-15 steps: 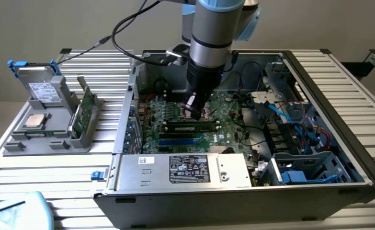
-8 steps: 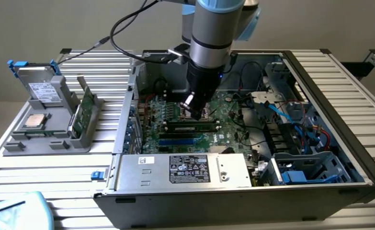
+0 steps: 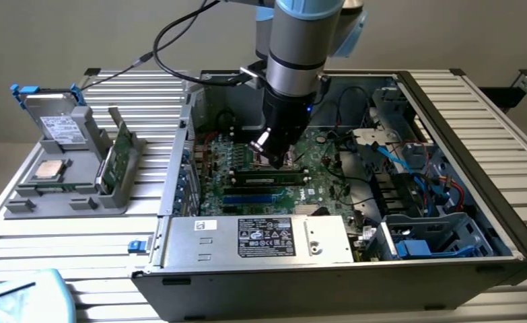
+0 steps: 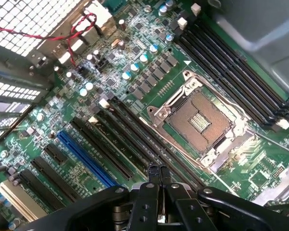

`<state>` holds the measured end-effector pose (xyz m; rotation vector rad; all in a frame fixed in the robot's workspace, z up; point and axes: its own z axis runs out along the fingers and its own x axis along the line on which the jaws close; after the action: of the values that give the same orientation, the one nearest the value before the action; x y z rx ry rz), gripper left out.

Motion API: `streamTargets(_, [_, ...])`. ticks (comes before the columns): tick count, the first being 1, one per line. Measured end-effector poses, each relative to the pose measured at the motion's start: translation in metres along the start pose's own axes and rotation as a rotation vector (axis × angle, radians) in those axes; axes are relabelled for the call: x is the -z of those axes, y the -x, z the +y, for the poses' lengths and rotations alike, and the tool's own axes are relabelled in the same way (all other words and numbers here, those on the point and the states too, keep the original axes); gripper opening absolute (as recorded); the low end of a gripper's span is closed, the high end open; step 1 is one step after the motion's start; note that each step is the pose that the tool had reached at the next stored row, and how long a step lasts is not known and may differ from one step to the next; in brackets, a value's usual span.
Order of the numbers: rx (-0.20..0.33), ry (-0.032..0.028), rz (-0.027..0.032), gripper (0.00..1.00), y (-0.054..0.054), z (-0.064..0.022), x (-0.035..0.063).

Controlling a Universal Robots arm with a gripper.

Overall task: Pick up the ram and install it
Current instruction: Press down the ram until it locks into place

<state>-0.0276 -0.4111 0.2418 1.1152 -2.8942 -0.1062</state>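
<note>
My gripper [image 3: 271, 160] hangs low inside the open computer case, over the green motherboard [image 3: 328, 176]. A ram [image 3: 268, 179], a narrow green stick with dark chips, sits along a slot just on the near side of the fingertips. In the wrist view my gripper [image 4: 159, 172] is shut, its two black fingers pressed together with nothing visible between them, right above the long black slots [image 4: 130, 139] beside the empty processor socket [image 4: 200, 118]. The ram is hidden under the gripper body there. Another green stick [image 3: 117, 156] stands upright in the grey holder [image 3: 66, 202] outside the case.
The grey holder at the exterior view's left also carries a silver processor chip [image 3: 50, 170] and a drive [image 3: 61, 125]. A metal power supply [image 3: 263, 239] fills the case front. Cables [image 3: 425, 175] and a drive cage [image 3: 434, 235] crowd the case's right side.
</note>
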Motion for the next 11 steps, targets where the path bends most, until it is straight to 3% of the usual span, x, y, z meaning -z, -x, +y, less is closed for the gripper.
streamTargets(11, [-0.168, 0.0008, -0.0122, 0.11, 0.0, -0.0001, -0.0016])
